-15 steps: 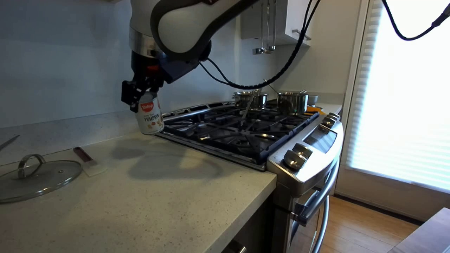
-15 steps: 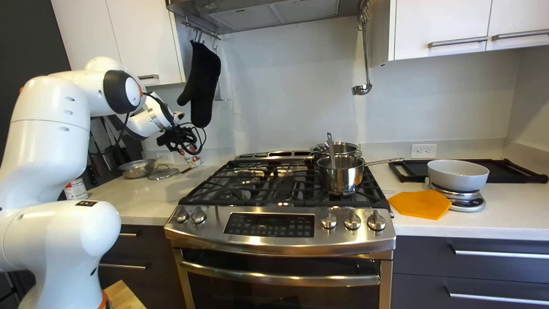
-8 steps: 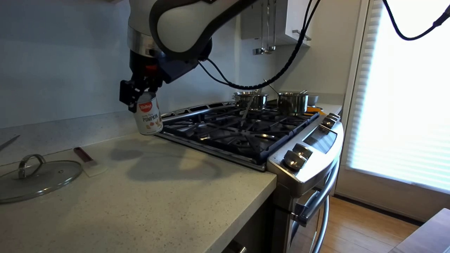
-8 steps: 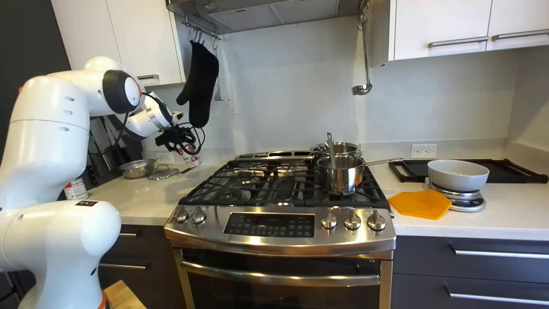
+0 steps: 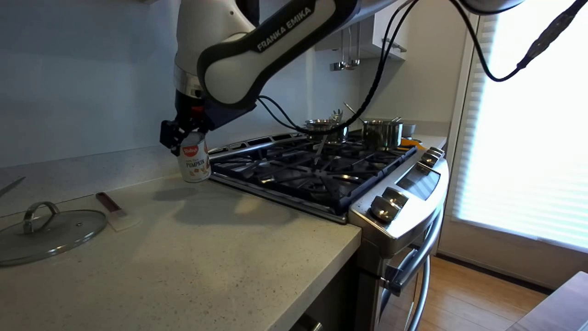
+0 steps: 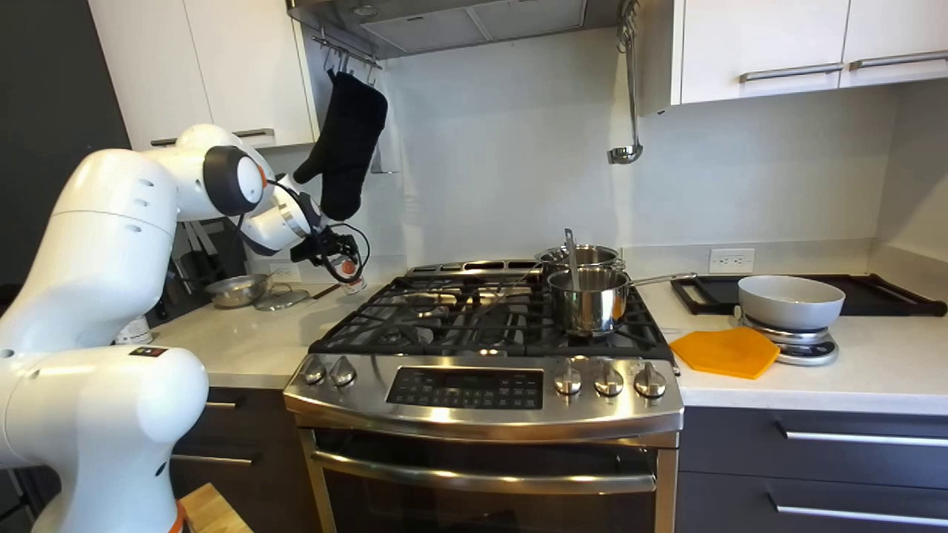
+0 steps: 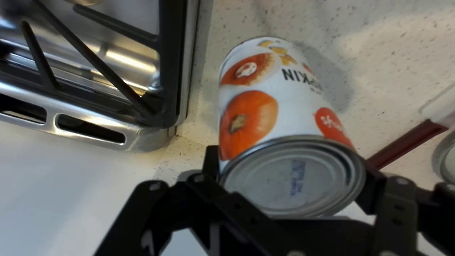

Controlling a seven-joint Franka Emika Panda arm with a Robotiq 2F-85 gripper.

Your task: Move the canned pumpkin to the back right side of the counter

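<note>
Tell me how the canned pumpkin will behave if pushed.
The canned pumpkin is probably stiff, with a metal end. That end looks sealed, so it may be heavy for its size. Round-sided, it could roll if tipped.

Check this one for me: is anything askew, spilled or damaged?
Only the mitt stands out: beside a cabinet in an exterior view, it hangs slanted rather than straight down. I see no spill, and no dent shows on the can in the gripper.

Hanging black mitt (image 6: 348, 144), steel pot (image 6: 589, 307) on stove (image 6: 485, 418), glass lid (image 5: 57, 236)
</note>
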